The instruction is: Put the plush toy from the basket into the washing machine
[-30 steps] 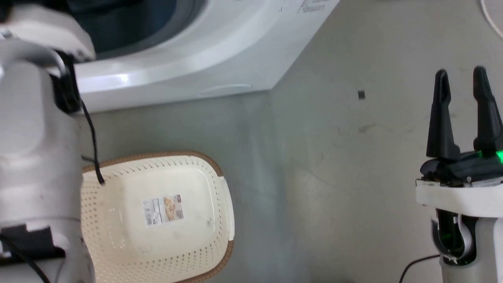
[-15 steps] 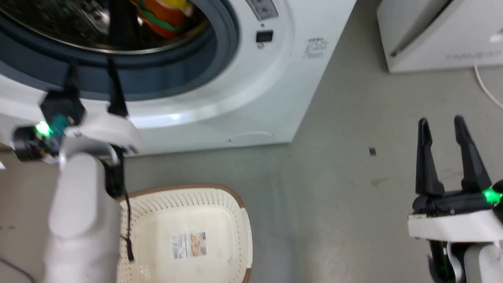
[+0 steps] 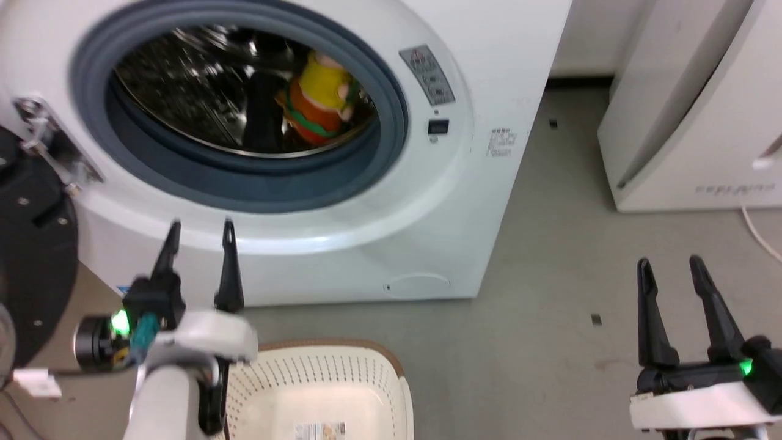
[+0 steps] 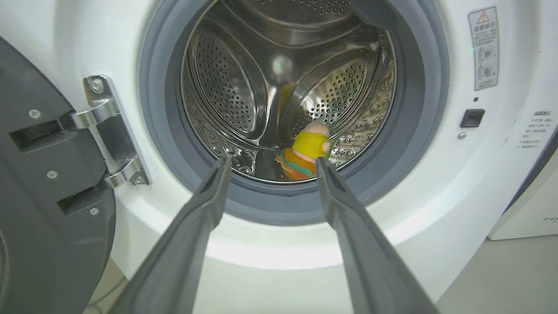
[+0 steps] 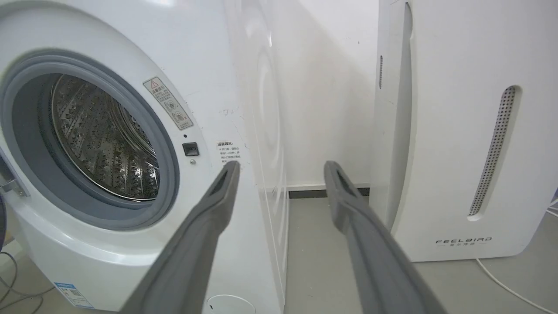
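Plush toy [image 3: 317,98] lying in the drum [image 4: 235,87] of the washing machine [image 3: 427,232]
Left gripper [image 3: 201,223] is hovering before the porthole [image 3: 244,180], right gripper [image 3: 669,261] over the floor [image 3: 550,275], both gaping wide, holding nothing; the basket [image 3: 366,379] is sitting beneath.

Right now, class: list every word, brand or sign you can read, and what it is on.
"FEELBIRD": white appliance.
Warning triangle: label on the washing machine; its print is too small.
Small black print, blue sticker, basket label: unreadable.

Plush toy [image 4: 306,151] inside washing machine [image 4: 418,209] drum; pincer [image 4: 270,165] spread.
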Available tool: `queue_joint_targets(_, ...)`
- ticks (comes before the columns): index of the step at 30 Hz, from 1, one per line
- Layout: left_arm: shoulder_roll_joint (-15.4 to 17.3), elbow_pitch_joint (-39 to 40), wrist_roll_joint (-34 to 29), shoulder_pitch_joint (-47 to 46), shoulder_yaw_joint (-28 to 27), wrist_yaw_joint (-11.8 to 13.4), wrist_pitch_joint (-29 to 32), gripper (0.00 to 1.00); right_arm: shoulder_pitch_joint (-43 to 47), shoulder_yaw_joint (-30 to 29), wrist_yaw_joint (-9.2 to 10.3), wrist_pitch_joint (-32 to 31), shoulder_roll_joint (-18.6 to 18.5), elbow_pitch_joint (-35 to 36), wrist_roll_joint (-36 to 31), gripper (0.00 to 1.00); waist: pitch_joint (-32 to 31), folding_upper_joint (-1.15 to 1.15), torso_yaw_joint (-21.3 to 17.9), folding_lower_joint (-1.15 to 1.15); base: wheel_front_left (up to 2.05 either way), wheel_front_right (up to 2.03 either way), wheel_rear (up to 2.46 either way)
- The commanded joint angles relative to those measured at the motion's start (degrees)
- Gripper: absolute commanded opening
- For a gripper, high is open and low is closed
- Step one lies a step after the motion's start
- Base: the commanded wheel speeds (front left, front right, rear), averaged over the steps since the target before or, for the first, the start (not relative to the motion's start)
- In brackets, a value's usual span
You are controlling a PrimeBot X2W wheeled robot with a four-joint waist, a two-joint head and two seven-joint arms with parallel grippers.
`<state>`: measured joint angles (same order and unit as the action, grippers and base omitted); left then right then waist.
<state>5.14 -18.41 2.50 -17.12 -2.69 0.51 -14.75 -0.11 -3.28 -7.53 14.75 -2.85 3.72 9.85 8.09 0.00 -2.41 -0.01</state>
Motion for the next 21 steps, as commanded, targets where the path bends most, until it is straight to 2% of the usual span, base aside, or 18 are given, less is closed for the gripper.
queue_joint_targets(1, -0.06, 1.12, 0.09, 2.23, -0.09, -0.44, -0.25, 1.0, 1.32, -0.06, 0.04, 0.25, -0.03, -0.2, -0.41, 1.0, -2.5, 0.0, 0.8, 0.01, 0.0, 0.0, 0.0)
queue_joint_targets(10, -0.77, 5.28, -1.35, 12.68, 0.86, 0.17, -0.25, 1.0, 5.26, -0.15, 0.04, 0.25, -0.03, -0.75, -1.16, 1.0, -6.59, 0.0, 2.41, 0.01, 0.0, 0.0, 0.0)
queue_joint_targets(21, -1.06, 8.63, -2.34, 16.7, 3.14, 0.84, -0.25, 1.0, 7.11, -0.05, 0.04, 0.25, -0.03, -1.59, -1.5, 1.0, -7.68, 0.0, 4.05, 0.01, 0.0, 0.0, 0.0)
